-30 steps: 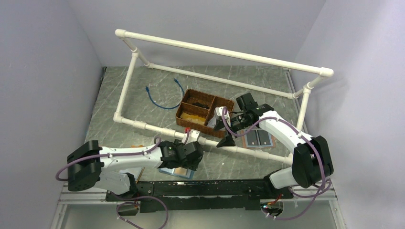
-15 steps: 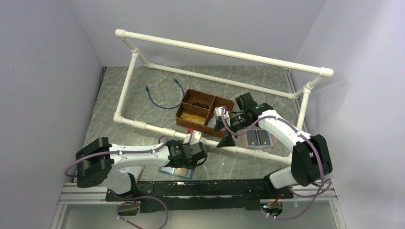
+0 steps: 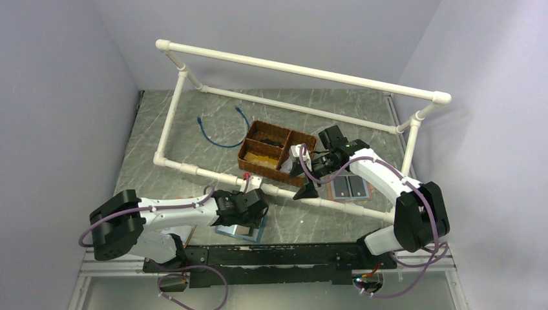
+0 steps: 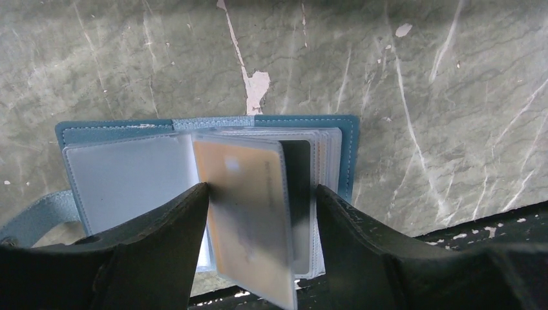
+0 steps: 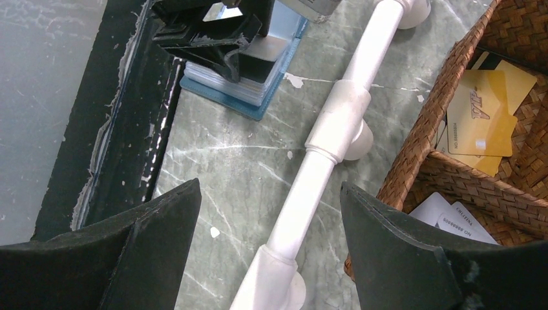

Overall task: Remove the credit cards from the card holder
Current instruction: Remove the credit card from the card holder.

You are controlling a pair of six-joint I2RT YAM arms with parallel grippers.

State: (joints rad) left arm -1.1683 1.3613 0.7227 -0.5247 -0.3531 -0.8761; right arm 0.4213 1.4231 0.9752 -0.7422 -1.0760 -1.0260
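- Grey-green marble table (image 3: 194, 129) is holding everything.
- White pipe frame (image 3: 297, 68) is standing on it.
- Brown woven basket (image 3: 243, 155) is sitting inside the frame.
- Blue card holder (image 4: 97, 132) is lying open near the front edge.
- Left gripper (image 4: 262, 187) is reaching half open around a tipped-up pocket page (image 4: 245, 206); I cannot tell if it is squeezing.
- Right gripper (image 5: 268, 187) is hovering wide open, holding nothing.
- Credit cards (image 4: 298, 200) are sitting in the holder's pockets.

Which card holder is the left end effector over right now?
The slate-blue card holder, lying open with its clear sleeves fanned; the brown holder, showing two grey cards, lies beside the right arm.
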